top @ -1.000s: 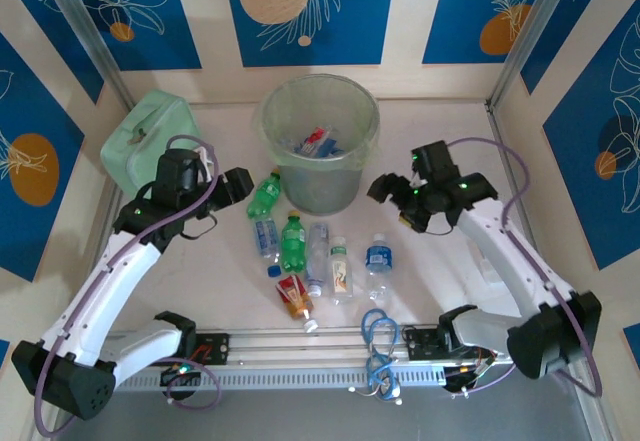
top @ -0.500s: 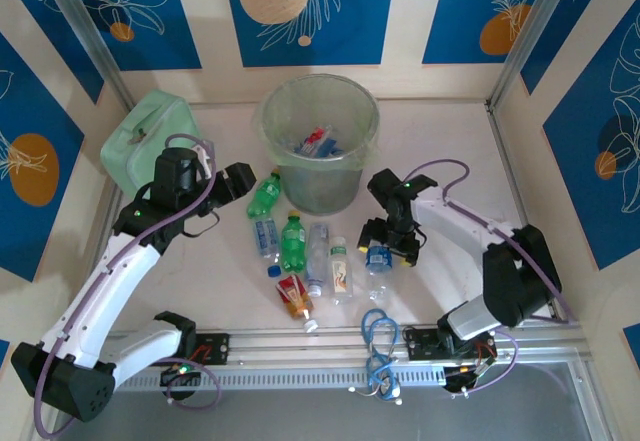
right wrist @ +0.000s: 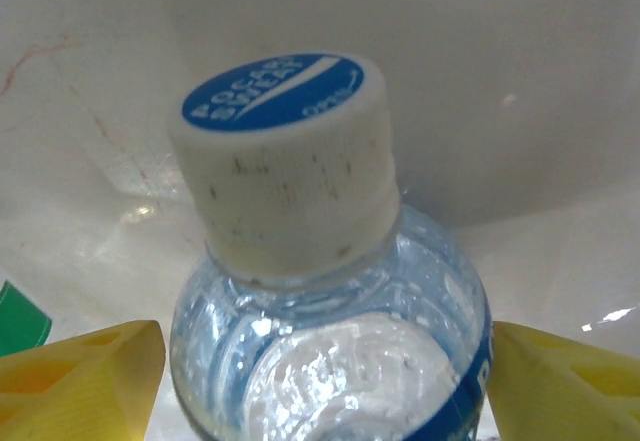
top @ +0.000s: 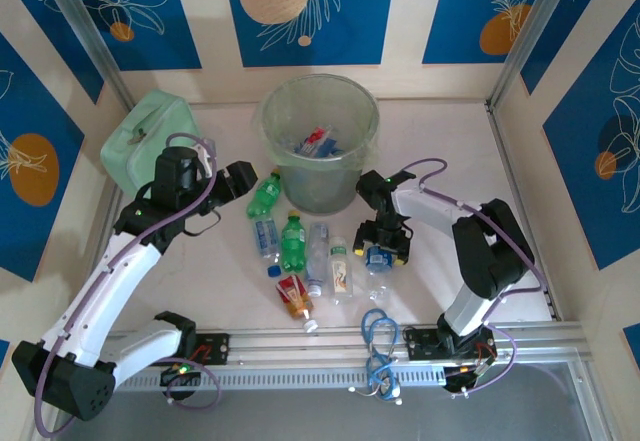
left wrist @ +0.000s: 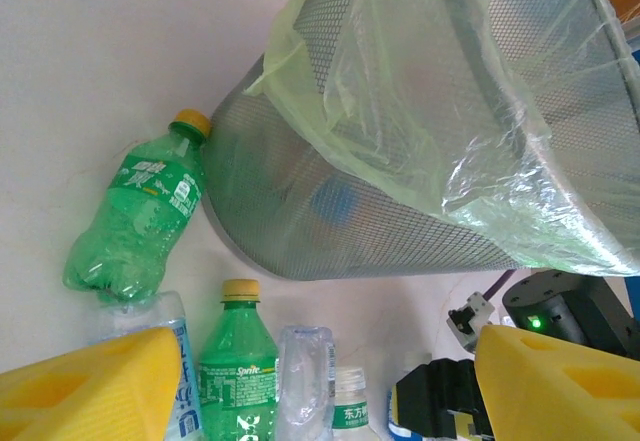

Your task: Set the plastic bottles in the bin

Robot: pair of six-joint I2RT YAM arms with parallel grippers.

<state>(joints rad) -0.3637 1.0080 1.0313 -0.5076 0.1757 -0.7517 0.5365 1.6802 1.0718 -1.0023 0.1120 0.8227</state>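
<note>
Just in front of the bin (top: 330,193), the right claw (top: 383,251) is coming down over the Pocari Sweat bottle (right wrist: 330,361) on the desk (top: 450,131), fingers (right wrist: 80,376) apart but closing, so a grab is coming soon. Left claw (top: 243,181) is staying apart beside the bin.

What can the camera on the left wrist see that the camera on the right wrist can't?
Left wrist camera: the big round grey mesh bin with its thin pale green liner, a squashed green plastic bottle with a yellow cap lying beside it, and another green bottle nearer the camera.
Right wrist camera: a very close look at a clear plastic bottle with a white cap printed blue, sitting between two yellow fingers.
Both: the pale table, and yellow fingers in the bottom corners of the picture.
</note>
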